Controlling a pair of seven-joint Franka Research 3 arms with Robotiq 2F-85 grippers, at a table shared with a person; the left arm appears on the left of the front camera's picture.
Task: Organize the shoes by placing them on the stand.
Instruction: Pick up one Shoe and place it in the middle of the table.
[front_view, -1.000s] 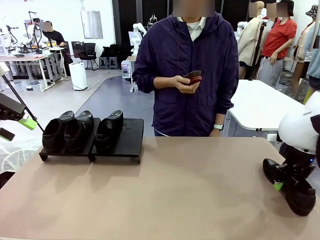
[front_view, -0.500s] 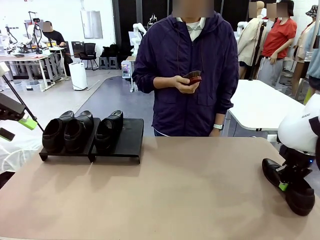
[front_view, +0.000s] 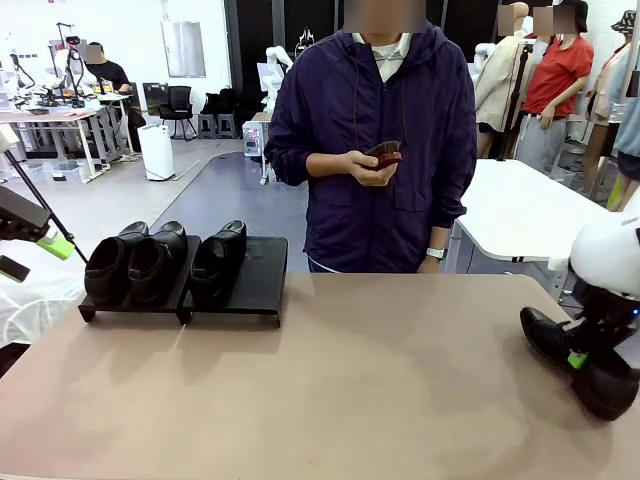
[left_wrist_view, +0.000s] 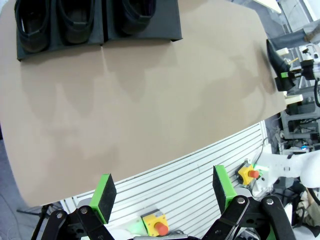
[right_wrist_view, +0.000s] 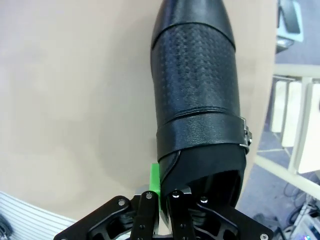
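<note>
From the front, the right hand (front_view: 576, 360) has just closed on the fourth shoe (front_view: 585, 365) at the right edge of the table (front_view: 380, 380), and the shoe has shifted a little since a moment ago; three shoes (front_view: 160, 262) already sit on the stand (front_view: 250, 275). In the left wrist view, the left hand (left_wrist_view: 162, 197) hangs wide open and empty beyond the table's edge. In the right wrist view, one green pad (right_wrist_view: 154, 182) presses the shoe's collar, so I think the lift to the stand's free place comes next.

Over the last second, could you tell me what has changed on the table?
The right end effector closed on the fourth shoe at the table's right edge and tipped it slightly. The left end effector stayed open, and the three shoes on the stand have not moved.
</note>
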